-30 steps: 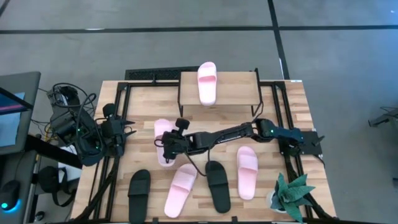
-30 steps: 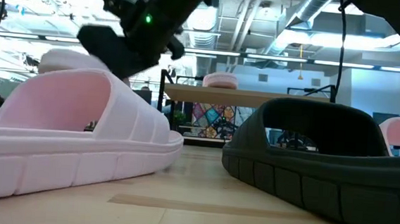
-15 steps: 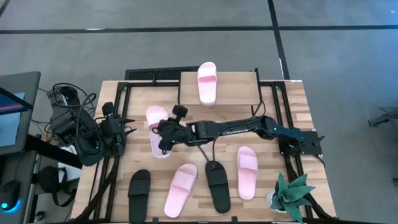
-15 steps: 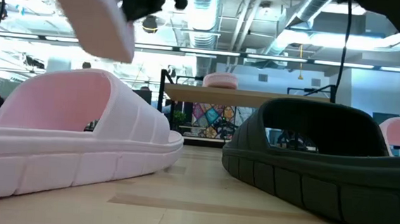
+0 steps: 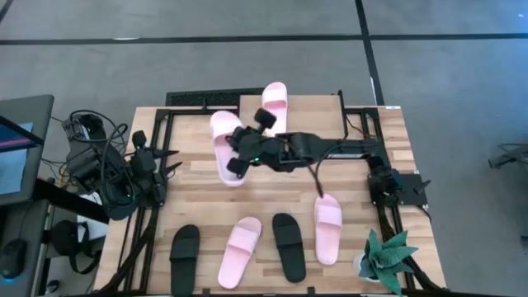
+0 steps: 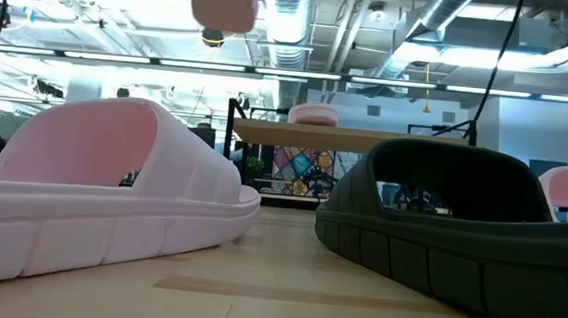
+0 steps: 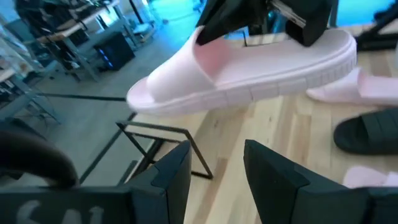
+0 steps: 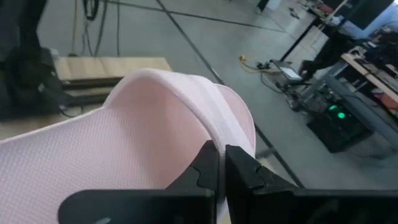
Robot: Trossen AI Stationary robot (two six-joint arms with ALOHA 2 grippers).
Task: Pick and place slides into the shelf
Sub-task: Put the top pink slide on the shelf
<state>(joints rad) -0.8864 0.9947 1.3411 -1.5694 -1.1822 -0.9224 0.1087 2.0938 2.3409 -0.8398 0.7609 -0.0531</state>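
Over on the left edge of the counter (image 5: 363, 177), the left gripper (image 5: 169, 158) hangs idle beside the black frame, fingers (image 7: 171, 171) spread apart with nothing between them. From its wrist camera you look straight out at a pink slide held in the air.

Along the near edge of the counter sits the waiting row: a black slide (image 5: 184, 255) at the left, then a pink slide (image 5: 240, 252) angled beside it, a second black slide (image 5: 288, 246), and another pink slide (image 5: 327, 228) on the right. The low view looks right between the middle two, the pink one (image 6: 101, 201) on its left and the black one (image 6: 464, 237) on its right, both flat on the wood.

Now the centre: the right arm reaches across from the right side, and the right gripper (image 5: 242, 148) is clamped tight on the strap of the lifted pink slide (image 5: 224, 144). That slide is up off the counter, tilted, just left of the shelf and overlapping its left front corner in the overhead view. The right wrist camera shows the two dark fingers (image 8: 208, 168) pinched together on the edge of the pink strap (image 8: 186, 112). In the low view the sole (image 6: 225, 0) of it floats high above the counter.

The shelf (image 5: 318, 115) stands at the far middle of the counter, with one pink slide (image 5: 275, 103) already lying on its top board, lengthwise, left of centre.

At the near right corner, a small green plant (image 5: 388, 257).
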